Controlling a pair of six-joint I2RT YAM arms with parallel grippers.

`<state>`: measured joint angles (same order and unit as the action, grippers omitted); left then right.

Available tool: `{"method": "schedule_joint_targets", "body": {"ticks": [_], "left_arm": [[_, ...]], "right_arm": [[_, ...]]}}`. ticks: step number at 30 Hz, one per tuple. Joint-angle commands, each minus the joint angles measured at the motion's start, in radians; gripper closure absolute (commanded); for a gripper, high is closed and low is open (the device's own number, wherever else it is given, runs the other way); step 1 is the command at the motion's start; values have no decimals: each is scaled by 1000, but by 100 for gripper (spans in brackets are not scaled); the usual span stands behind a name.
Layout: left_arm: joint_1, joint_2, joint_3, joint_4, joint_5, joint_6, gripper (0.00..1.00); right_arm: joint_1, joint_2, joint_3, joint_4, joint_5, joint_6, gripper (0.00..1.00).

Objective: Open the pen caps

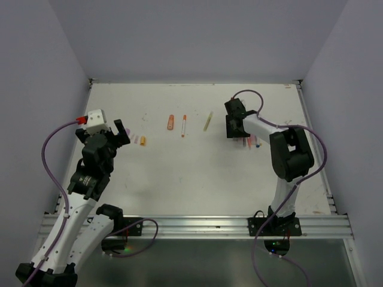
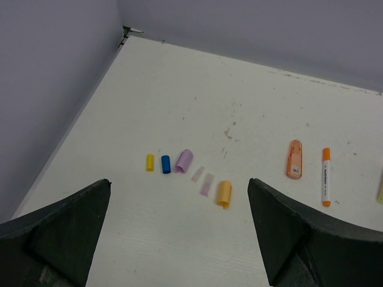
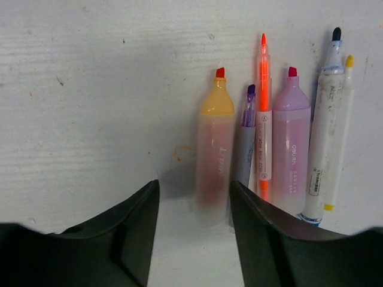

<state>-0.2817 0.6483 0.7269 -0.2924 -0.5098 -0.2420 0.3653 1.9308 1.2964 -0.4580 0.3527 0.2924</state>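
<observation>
Uncapped pens (image 3: 263,137) lie bunched; right gripper (image 3: 194,233) part-open, left gripper (image 2: 179,230) wide, both empty.

High rear overview, right wrist view near table (image 1: 197,173)

Two arms combine white tubular links with bulky black joint housings: the left arm (image 1: 87,176) at seven o'clock, the right arm (image 1: 290,156) at four. A thin purple looping cable (image 1: 43,152) with a red plug reaches a white boxy wrist camera (image 1: 96,118). The matte black wedge-shaped fingers (image 2: 60,233) are smooth.
</observation>
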Motion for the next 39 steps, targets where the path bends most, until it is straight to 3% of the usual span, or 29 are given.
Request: {"method": "schedule_joint_targets", "body": {"ticks": [1, 6, 14, 18, 23, 31, 39], "left_arm": [[4, 2, -1, 64, -7, 12, 0], [4, 7, -1, 64, -9, 10, 0], [4, 14, -4, 64, -9, 9, 0], [4, 16, -7, 64, -12, 9, 0], [4, 17, -11, 67, -6, 7, 0], [4, 13, -14, 70, -3, 7, 0], [4, 14, -15, 73, 7, 7, 0]], "right_arm": [[1, -121, 9, 7, 3, 8, 43], [11, -194, 17, 25, -37, 30, 24], [82, -161, 91, 108, -68, 111, 18], [132, -72, 165, 108, -11, 134, 20], [167, 28, 251, 108, 58, 185, 30], [175, 172, 345, 117, 45, 221, 43], [176, 264, 400, 137, 45, 229, 49]]}}
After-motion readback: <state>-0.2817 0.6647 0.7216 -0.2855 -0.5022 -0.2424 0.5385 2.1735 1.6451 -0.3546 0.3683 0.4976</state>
